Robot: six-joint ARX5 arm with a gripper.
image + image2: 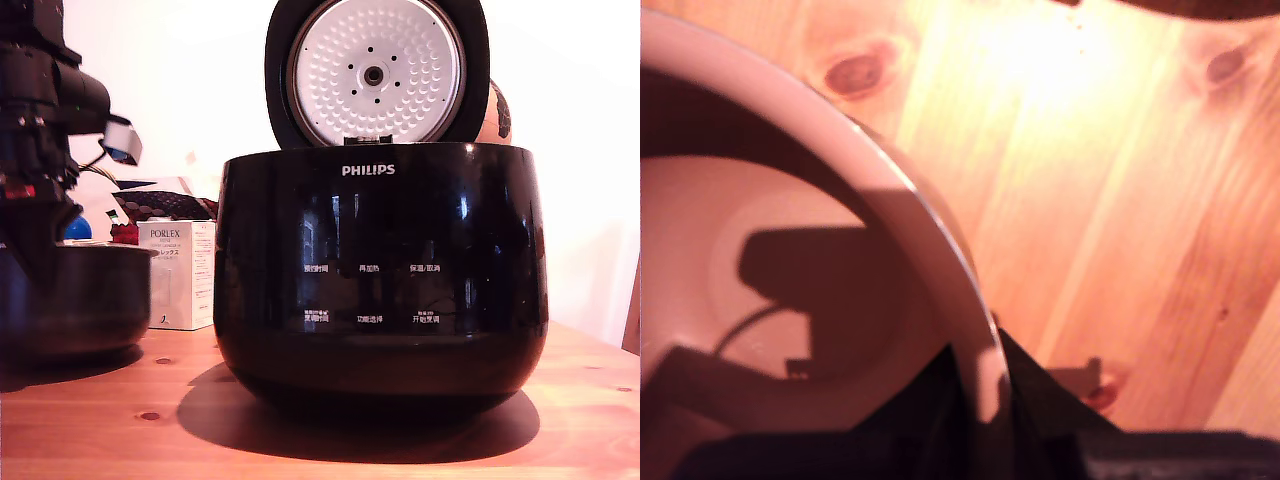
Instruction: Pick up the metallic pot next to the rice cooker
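The wooden table (590, 410) is seen in the foreground of the exterior view, with knots in its pale planks. Nearest on it, a large glossy black rice cooker (380, 270) marked PHILIPS is set, filling the middle of the view; white Chinese button labels are printed across its front. Its round lid (375, 72) is raised upright behind the body, and a dimpled silver inner plate is shown on the lid's underside.

At the exterior view's left, beside the cooker and apart from it, the metallic pot (85, 300) is found standing on the table, dark-walled with a thin pale rim. The black arm (40, 130) is lowered onto the pot from above.

In the wrist view, the pincer (985, 420) is seen set astride the pot's rim (930, 230): one dark finger (935, 425) is placed inside the wall and the other outside, so that the rim is pinched between them. The pot's pale interior is crossed by the arm's shadow.

Further back, a white carton (185, 275) lettered PORLEX is stood between pot and cooker, with cluttered items behind it. A pale wall closes the scene.
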